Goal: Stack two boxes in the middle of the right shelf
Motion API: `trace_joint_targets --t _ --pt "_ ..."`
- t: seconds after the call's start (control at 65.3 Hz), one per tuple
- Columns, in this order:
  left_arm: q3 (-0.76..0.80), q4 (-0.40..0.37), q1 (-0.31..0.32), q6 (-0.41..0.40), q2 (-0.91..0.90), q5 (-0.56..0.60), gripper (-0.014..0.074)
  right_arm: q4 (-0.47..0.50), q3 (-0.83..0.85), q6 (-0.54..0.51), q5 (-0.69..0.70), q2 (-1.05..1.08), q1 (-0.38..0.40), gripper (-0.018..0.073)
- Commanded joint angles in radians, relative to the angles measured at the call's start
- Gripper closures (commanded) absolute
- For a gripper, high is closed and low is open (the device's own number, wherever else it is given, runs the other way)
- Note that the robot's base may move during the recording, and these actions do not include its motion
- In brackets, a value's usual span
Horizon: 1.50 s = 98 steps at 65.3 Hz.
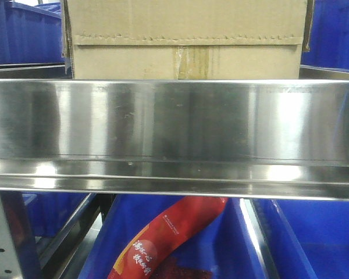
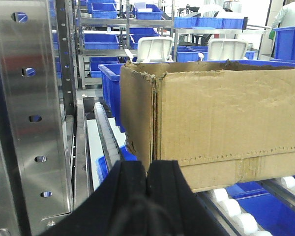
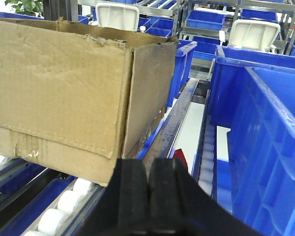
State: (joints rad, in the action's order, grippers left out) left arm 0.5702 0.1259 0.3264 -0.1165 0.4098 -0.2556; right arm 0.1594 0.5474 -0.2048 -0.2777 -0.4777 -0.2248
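Observation:
A brown creased cardboard carton (image 1: 186,38) with a serrated flap edge and tape-stained seam sits on the shiny steel shelf level (image 1: 174,125), right behind its broad front lip. It also shows in the left wrist view (image 2: 221,123) and in the right wrist view (image 3: 73,93), resting on white rollers. Only this one carton is in view. My left gripper (image 2: 147,172) is shut and empty just below the carton's near left corner. My right gripper (image 3: 148,169) is shut and empty just below the carton's near right corner.
Blue plastic bins flank the carton on the left (image 2: 112,93) and right (image 3: 255,137). White rollers (image 3: 54,216) run under it. A perforated grey upright (image 2: 32,118) stands at the left. A bin below the shelf holds a red packet (image 1: 163,238).

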Motion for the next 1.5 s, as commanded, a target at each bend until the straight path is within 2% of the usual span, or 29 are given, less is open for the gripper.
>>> trace_joint_targets --t 0.0,0.153,0.23,0.337,0.475,0.659,0.812,0.889,0.934,1.486 --pt "-0.004 -0.007 -0.002 0.001 -0.006 0.018 0.0707 -0.009 -0.003 -0.008 0.024 0.004 0.001 0.0721" --pt "-0.011 -0.007 -0.004 0.001 -0.008 0.013 0.0707 -0.009 -0.003 -0.008 0.024 0.004 0.001 0.0721" --pt "-0.026 -0.011 -0.033 0.001 -0.024 -0.003 0.0707 -0.009 -0.003 -0.008 0.024 0.004 0.001 0.0721" --pt "-0.075 -0.058 -0.118 0.022 -0.072 0.010 0.0707 -0.009 -0.003 -0.008 0.024 0.004 0.001 0.0721" --pt "-0.201 -0.126 -0.237 0.108 -0.185 0.077 0.0707 -0.009 -0.003 -0.008 0.024 0.004 0.001 0.0721" --pt "-0.395 -0.150 -0.327 0.109 -0.336 0.145 0.0707 -0.009 -0.003 -0.008 0.024 0.004 0.001 0.0721" --pt "-0.542 -0.150 -0.334 0.109 -0.410 0.210 0.0707 -0.009 -0.003 -0.008 0.024 0.004 0.001 0.0721" --pt "-0.570 -0.150 -0.334 0.109 -0.410 0.308 0.0707 -0.009 -0.003 -0.008 0.022 0.004 0.001 0.0721" --pt "-0.570 -0.150 -0.334 0.109 -0.410 0.249 0.0707 -0.009 -0.003 -0.008 0.024 0.004 0.001 0.0721" --pt "-0.570 -0.150 -0.334 0.109 -0.410 0.249 0.0707 -0.009 -0.003 -0.008 0.024 0.004 0.001 0.0721"
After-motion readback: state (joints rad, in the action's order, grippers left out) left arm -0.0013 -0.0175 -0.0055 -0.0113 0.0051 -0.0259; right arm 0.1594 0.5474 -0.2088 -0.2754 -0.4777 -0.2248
